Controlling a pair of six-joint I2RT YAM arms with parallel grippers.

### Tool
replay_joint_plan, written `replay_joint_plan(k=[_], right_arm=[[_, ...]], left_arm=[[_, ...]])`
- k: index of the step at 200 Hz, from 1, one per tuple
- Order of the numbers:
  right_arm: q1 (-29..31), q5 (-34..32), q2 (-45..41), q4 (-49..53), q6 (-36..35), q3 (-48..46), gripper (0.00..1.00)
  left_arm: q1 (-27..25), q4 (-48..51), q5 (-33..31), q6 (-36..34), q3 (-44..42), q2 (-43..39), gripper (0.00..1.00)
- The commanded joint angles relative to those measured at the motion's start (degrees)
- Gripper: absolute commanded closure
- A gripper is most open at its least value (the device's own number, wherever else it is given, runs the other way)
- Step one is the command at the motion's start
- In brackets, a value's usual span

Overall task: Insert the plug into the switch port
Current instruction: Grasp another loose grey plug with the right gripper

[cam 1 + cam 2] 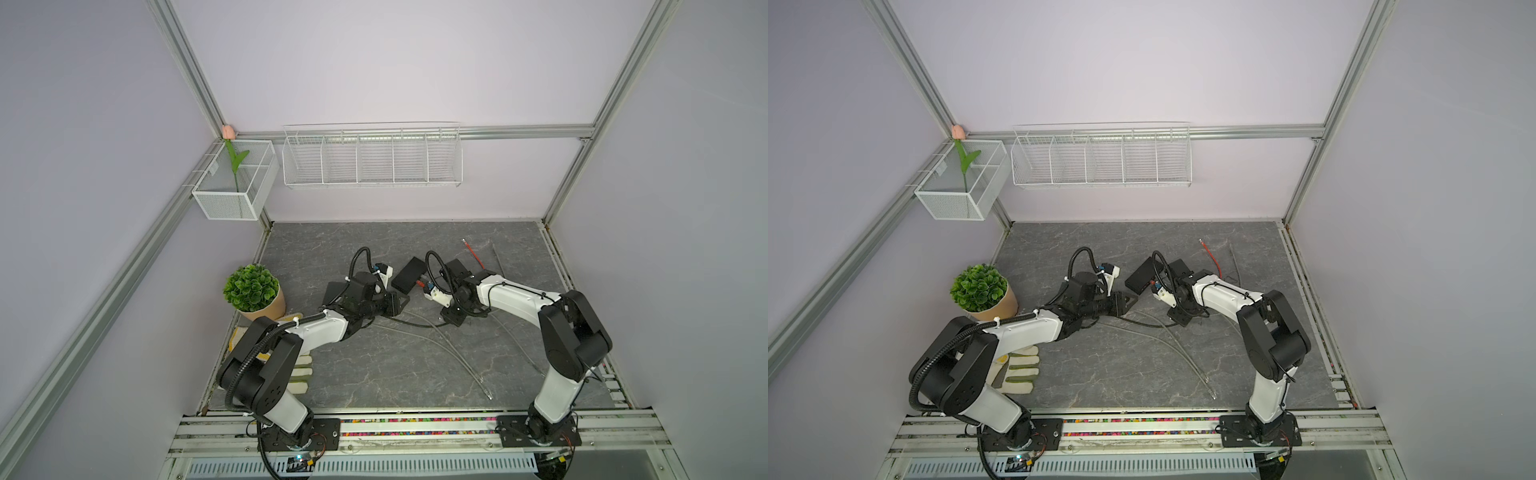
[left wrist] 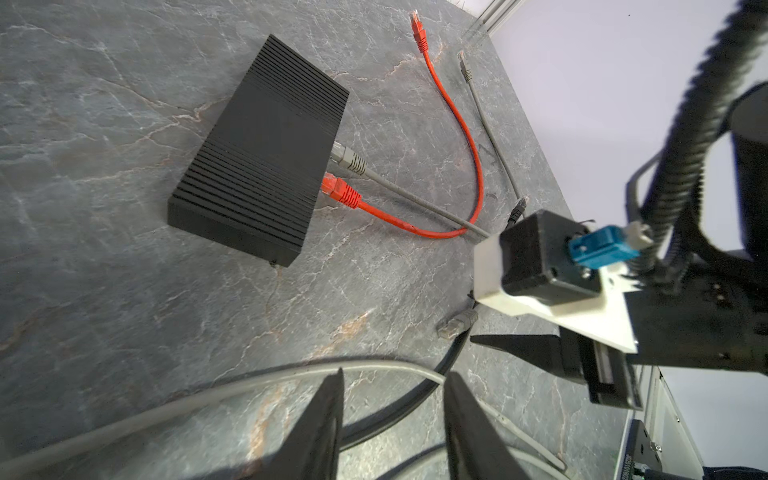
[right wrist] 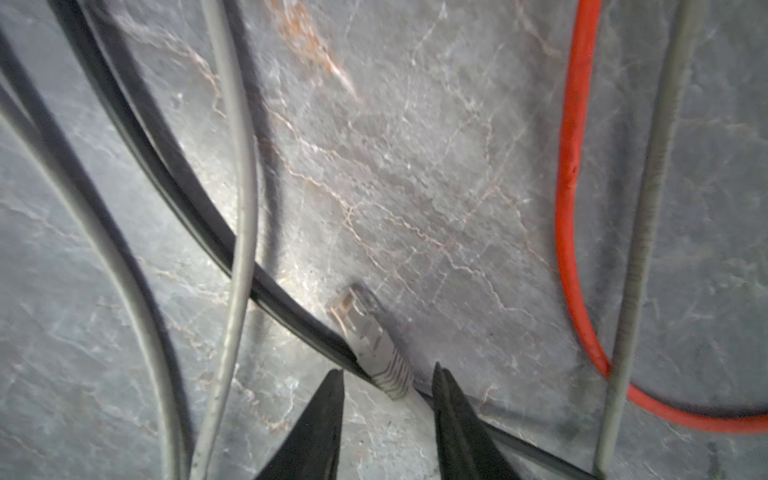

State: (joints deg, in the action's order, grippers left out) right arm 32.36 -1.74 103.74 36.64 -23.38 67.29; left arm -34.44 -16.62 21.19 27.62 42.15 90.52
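Right gripper [image 3: 386,368]: we see it parted, empty, astride one grey plug [image 3: 365,332];
Left gripper [image 2: 395,372]: parted, empty;
Switch [image 2: 266,153]: one;
Table [image 1: 374,374]: grey marble; walls [image 1: 395,62] lilac

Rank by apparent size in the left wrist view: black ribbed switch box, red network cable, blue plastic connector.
Black ribbed switch box, largest.
Red network cable, second.
Blue plastic connector, smallest, though nearer the camera.

**Tight near the plug, roomy beyond**

The plug [image 3: 365,332] lies on a black cable [image 3: 199,208] — grey cables [image 3: 241,166] crowd that side. The other side is bare table [image 3: 436,166] up to the red cable [image 3: 569,166]. By the switch [image 2: 266,153], a grey plug [image 2: 349,160] and a red plug [image 2: 340,193] stick out and block that side.
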Motion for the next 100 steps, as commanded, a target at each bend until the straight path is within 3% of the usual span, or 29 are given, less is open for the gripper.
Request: replay_joint_plan(k=[1, 41, 90, 100], right_arm=[[0.1, 1.1, 1.5, 1.2, 0.2, 1.3, 0.62], [0.1, 0.9, 3.6, 1.1, 0.4, 2.2, 0.68], [0.2, 1.4, 6.6, 2.2, 0.8, 4.4, 0.92], [0.5, 1.1, 6.3, 2.3, 1.1, 4.2, 0.93]], left_arm=[[-0.2, -1.9, 0.1, 0.5, -0.4, -0.2, 0.59], [-0.1, -2.5, 0.3, 0.5, -0.5, 0.4, 0.59], [-0.1, -1.9, 0.0, -0.3, -1.0, -1.7, 0.59], [-0.1, -1.2, -0.3, -0.9, -0.7, -2.3, 0.59]])
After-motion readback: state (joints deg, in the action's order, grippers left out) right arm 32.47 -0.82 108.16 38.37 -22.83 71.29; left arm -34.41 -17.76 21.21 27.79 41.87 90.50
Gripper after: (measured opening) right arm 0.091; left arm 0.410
